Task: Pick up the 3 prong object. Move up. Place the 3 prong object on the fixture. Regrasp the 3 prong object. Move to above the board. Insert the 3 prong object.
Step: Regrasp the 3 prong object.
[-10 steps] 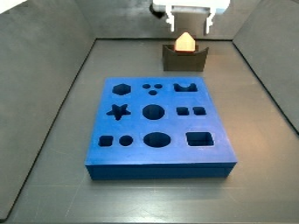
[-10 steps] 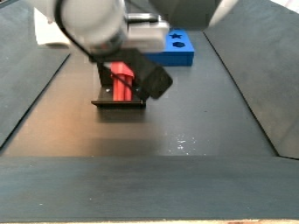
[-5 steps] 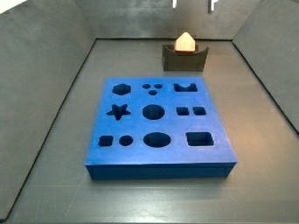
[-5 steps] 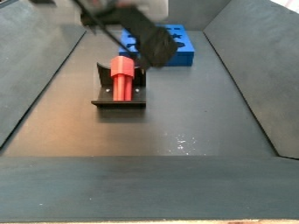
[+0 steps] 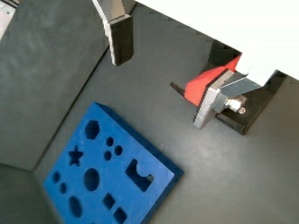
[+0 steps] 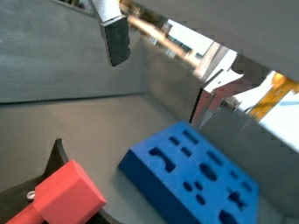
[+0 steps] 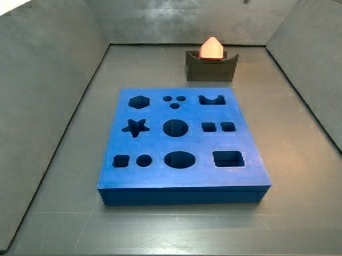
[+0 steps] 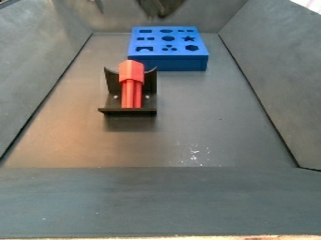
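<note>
The 3 prong object (image 8: 130, 81) sits in the notch of the fixture (image 8: 127, 105), which stands on the dark floor (image 8: 189, 131) apart from the board (image 8: 170, 47), bare floor between them and walls rising on each side. The gripper (image 5: 163, 74) hangs above with its fingers (image 5: 115, 39) spread wide and nothing between them, the red piece well below and clear of both pads.

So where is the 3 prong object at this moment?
In both side views the 3 prong object rests on the fixture, apart from the board. The open gripper, seen in the wrist views, holds nothing.
</note>
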